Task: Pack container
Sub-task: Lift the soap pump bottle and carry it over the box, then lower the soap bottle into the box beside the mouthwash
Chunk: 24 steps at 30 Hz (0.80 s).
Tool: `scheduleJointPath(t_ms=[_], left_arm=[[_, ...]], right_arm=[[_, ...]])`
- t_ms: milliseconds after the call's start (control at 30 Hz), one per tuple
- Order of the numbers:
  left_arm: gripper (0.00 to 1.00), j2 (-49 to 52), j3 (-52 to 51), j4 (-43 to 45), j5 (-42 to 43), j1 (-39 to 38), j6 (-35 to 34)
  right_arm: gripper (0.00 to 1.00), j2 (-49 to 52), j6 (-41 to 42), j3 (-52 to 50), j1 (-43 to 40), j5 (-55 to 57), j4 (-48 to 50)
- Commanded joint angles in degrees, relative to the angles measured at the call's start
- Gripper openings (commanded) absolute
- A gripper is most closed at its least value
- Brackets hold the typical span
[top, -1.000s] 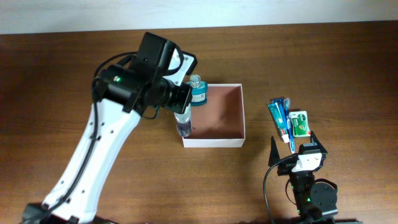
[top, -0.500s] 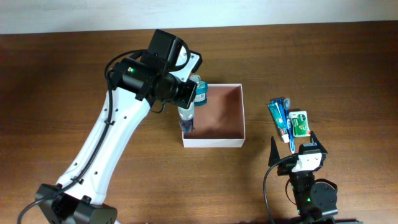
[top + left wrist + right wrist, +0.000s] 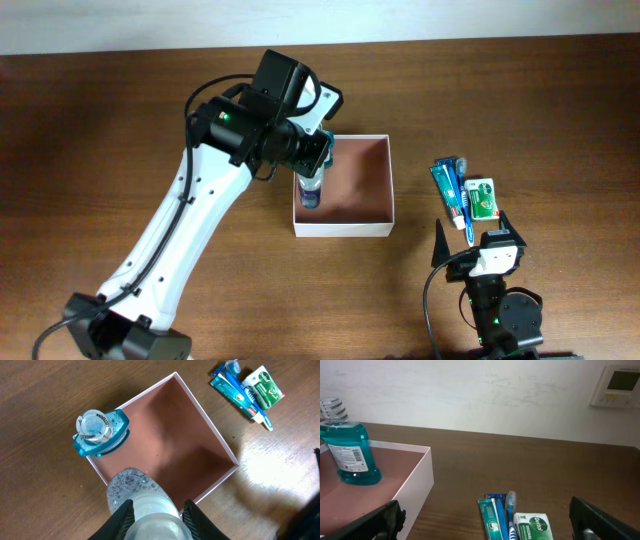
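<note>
The container (image 3: 343, 229) is a shallow white-walled box with a reddish-brown inside, at the table's middle. A teal bottle (image 3: 323, 152) stands upright in its back left corner, also in the left wrist view (image 3: 100, 432) and right wrist view (image 3: 347, 445). My left gripper (image 3: 312, 168) is shut on a clear bottle (image 3: 311, 190), holding it by the upper part with its base hanging over the container's left side (image 3: 215, 442). The black fingers (image 3: 122, 515) press both sides of the clear bottle (image 3: 142, 502). My right gripper (image 3: 472, 238) is open and holds nothing, near the front right.
A teal toothpaste tube (image 3: 444, 188), a blue toothbrush (image 3: 462, 200) and a green soap box (image 3: 484, 197) lie side by side right of the container, just beyond my right gripper (image 3: 490, 520). The container's white wall (image 3: 415, 485) is to its left. The left arm reaches over the table's left half.
My left arm has swung right, carrying the clear bottle from beside the container's left wall to above its left side. The right arm has not moved.
</note>
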Motion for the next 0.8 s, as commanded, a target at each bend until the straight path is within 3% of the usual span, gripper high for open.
scheduleJointPath(t_ms=[0, 567, 767], left_arm=[[0.15, 1.4, 2.3, 1.0, 0.7, 0.0, 1.4], [0.15, 5.8, 2.3, 2.5, -3.3, 0.0, 1.2], [0.07, 9.1, 2.3, 2.6, -3.3, 0.0, 1.2]], right_arm=[[0.98, -0.5, -0.2, -0.3, -0.5, 0.3, -0.5], [0.98, -0.5, -0.2, -0.3, -0.5, 0.3, -0.5], [0.98, -0.5, -0.2, -0.3, -0.5, 0.3, -0.5]])
